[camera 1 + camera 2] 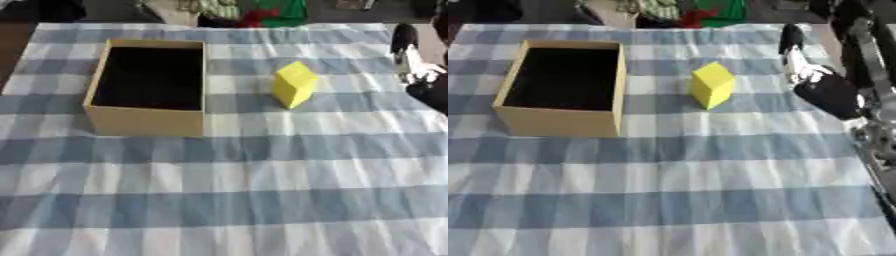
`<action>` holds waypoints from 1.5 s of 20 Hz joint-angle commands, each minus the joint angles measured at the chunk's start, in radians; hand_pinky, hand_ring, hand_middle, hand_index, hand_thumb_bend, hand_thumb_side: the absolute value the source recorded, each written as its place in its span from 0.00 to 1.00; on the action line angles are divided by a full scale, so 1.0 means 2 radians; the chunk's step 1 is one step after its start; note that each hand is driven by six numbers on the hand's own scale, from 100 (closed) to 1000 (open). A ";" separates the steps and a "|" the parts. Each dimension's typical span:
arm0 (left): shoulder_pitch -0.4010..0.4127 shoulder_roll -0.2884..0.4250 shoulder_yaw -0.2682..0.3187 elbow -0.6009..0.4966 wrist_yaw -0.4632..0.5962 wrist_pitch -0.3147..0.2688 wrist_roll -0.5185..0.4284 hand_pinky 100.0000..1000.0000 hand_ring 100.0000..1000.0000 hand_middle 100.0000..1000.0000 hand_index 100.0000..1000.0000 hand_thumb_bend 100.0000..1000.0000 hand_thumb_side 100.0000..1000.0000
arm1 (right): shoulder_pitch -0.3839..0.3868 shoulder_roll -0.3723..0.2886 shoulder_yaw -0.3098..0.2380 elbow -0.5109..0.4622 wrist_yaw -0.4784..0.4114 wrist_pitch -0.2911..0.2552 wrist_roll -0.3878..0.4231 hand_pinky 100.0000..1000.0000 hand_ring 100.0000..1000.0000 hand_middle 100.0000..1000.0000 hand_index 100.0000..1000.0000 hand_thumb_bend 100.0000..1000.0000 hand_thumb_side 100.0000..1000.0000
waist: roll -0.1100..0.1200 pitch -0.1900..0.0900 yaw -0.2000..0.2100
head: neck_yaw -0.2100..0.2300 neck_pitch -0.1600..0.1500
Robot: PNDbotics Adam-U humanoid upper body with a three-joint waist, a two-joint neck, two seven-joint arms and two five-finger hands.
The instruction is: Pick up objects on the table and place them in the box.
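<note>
An open tan cardboard box (147,121) with a dark, shadowed interior stands in the upper left of the frame on a surface (262,200) covered by a blue-and-white checked cloth. To the right of it, apart from its wall, a yellow block with a flat top (293,84) stands upright on the cloth, roughly in the upper middle of the frame. Nothing can be made out inside the box; its inside is dark.

The robot's right hand (826,90), black with pale parts, shows at the right edge in the right eye view, level with the yellow block and beside it but clearly apart from it. One dark finger (790,36) points up toward the top of the frame. Whether the hand is open or closed cannot be told from these pictures; it holds nothing visible. Its arm runs down the right edge of the frame.

The robot's left hand shows in neither view.
</note>
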 commanded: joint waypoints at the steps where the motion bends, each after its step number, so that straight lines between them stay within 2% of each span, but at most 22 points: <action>1: -0.002 0.009 0.001 -0.010 0.002 0.000 -0.003 0.90 0.54 0.57 0.73 0.13 0.36 | -0.026 -0.054 0.004 -0.008 0.000 0.035 0.016 0.91 0.91 0.77 0.93 0.00 0.42 | 0.000 -0.012 0.002 | 0.002 0.003; 7: -0.001 0.010 -0.002 -0.010 0.004 0.000 -0.007 0.90 0.54 0.57 0.73 0.13 0.36 | -0.096 -0.119 0.027 0.002 0.008 0.099 0.070 0.89 0.92 0.80 0.93 0.00 0.40 | 0.001 -0.014 0.005 | 0.003 0.007; 11: 0.000 0.010 -0.005 -0.010 0.005 0.002 -0.010 0.90 0.54 0.57 0.73 0.13 0.36 | -0.150 -0.145 0.056 0.051 0.045 0.106 0.129 0.88 0.93 0.83 0.95 0.00 0.46 | 0.001 -0.017 0.008 | 0.001 0.009; 14: 0.001 0.011 -0.006 -0.010 0.006 0.002 -0.011 0.90 0.54 0.57 0.73 0.13 0.36 | -0.186 -0.147 0.074 0.100 0.083 0.093 0.179 0.88 0.93 0.84 0.95 0.00 0.48 | 0.000 -0.019 0.010 | 0.001 0.012; 17: 0.002 0.012 -0.007 -0.010 0.006 0.003 -0.012 0.90 0.54 0.57 0.73 0.13 0.36 | -0.220 -0.145 0.092 0.152 0.115 0.093 0.211 0.86 0.92 0.83 0.94 0.00 0.53 | -0.001 -0.021 0.011 | 0.002 0.013; 20: 0.002 0.013 -0.008 -0.010 0.007 0.003 -0.014 0.90 0.54 0.57 0.73 0.12 0.36 | -0.243 -0.141 0.108 0.183 0.139 0.110 0.215 0.86 0.91 0.82 0.93 0.00 0.58 | -0.002 -0.023 0.011 | 0.003 0.014; 23: 0.003 0.015 -0.008 -0.010 0.007 0.003 -0.014 0.90 0.54 0.57 0.73 0.12 0.36 | -0.255 -0.144 0.125 0.196 0.148 0.144 0.215 0.85 0.91 0.82 0.92 0.00 0.56 | -0.004 -0.024 0.011 | 0.004 0.014; 25: 0.003 0.015 -0.009 -0.010 0.007 0.004 -0.015 0.90 0.55 0.57 0.73 0.12 0.37 | -0.261 -0.145 0.138 0.195 0.151 0.155 0.225 0.85 0.91 0.83 0.93 0.00 0.54 | -0.006 -0.024 0.010 | 0.005 0.014; 28: 0.003 0.016 -0.010 -0.010 0.008 0.006 -0.018 0.90 0.55 0.57 0.73 0.12 0.37 | -0.272 -0.144 0.154 0.200 0.162 0.133 0.253 0.86 0.93 0.85 0.95 0.00 0.55 | -0.009 -0.026 0.009 | 0.008 0.014; 30: 0.003 0.016 -0.010 -0.010 0.008 0.006 -0.018 0.90 0.55 0.57 0.73 0.12 0.37 | -0.277 -0.142 0.154 0.208 0.172 0.116 0.266 0.86 0.93 0.85 0.95 0.00 0.55 | -0.009 -0.026 0.009 | 0.008 0.014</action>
